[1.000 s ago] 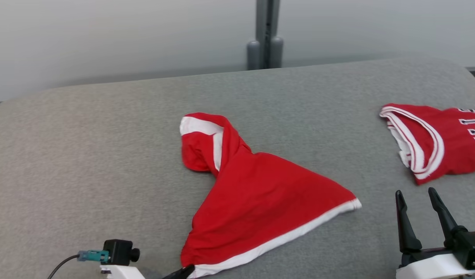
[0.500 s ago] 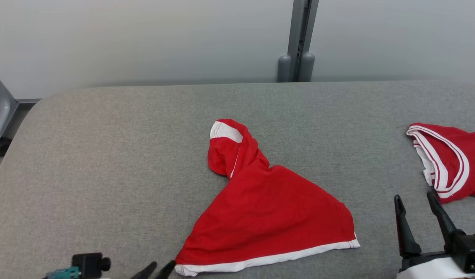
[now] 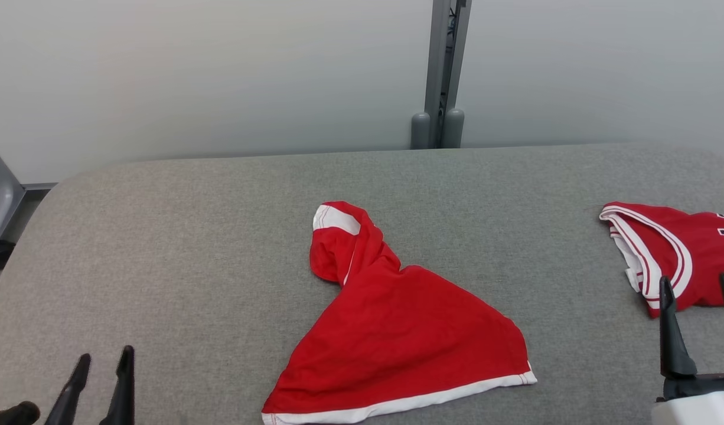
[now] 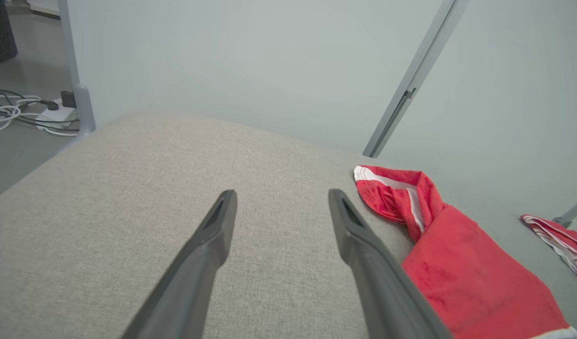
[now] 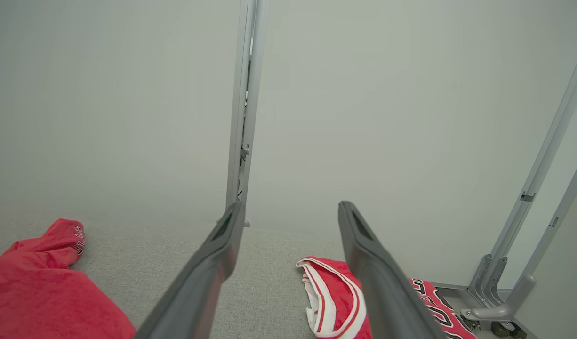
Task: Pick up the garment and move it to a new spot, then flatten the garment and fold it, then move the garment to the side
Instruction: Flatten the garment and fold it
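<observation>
Head view: red garment (image 3: 397, 319) lies mid-frame on grey table (image 3: 161, 236); left gripper (image 3: 104, 357), lower left, and right gripper (image 3: 695, 283), lower right, both spread wide, empty.

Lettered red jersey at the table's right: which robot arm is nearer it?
Right. The right jaws stand open just before the near edge of the jersey; the left jaws are at the table's left, to the left of the other red garment.

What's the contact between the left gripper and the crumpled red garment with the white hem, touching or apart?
Apart. The head view shows bare grey cushioned surface between the open left gripper and the crumpled red garment with the white hem.
</observation>
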### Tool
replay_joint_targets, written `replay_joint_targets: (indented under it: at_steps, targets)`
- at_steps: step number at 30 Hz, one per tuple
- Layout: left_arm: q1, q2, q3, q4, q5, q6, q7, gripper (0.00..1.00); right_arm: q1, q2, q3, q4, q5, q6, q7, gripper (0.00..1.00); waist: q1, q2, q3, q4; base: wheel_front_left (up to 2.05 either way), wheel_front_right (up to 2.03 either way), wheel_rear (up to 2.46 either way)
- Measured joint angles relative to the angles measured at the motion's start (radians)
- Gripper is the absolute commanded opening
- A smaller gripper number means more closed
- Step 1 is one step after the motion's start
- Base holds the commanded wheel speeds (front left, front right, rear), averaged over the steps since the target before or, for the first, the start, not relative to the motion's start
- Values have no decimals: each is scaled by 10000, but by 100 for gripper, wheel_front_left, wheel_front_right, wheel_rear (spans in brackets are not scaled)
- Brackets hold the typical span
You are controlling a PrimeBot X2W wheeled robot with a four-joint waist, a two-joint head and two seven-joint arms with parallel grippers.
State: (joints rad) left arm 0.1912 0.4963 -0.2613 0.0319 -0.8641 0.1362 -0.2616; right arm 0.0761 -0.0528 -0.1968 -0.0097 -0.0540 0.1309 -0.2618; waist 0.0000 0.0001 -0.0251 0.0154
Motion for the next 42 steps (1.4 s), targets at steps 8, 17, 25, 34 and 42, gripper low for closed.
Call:
replay_joint_targets:
  at_steps: [8, 17, 25, 34, 42]
  targets:
    - [512, -2669, 2679, -295, 3622, -1131, 0, 100, 644, -19, 514, 71, -100, 0, 0, 100, 0, 0, -146, 10, 0, 0, 0]
    - [425, -4184, 3444, 244, 4660, -2476, -15, 100, 763, 29, 821, 525, 305, 0, 0, 100, 0, 0, -206, -132, 0, 0, 0]
    - [219, -4408, 3871, 209, 5053, -2631, -15, 100, 598, 38, 1009, 616, 546, 0, 0, 100, 0, 0, -192, -212, 0, 0, 0]
    - [335, -4424, 3160, -119, 4943, -2669, 1043, 100, 338, -347, 2148, 1476, 1001, 0, 717, 100, 0, 0, -153, -367, 0, 0, 0]
    - [712, -4424, 2399, 73, 3643, -2481, 4443, 100, -343, -1264, 3962, 1952, 1718, -2, 3482, 100, 0, 0, 459, -434, 0, 0, 0]
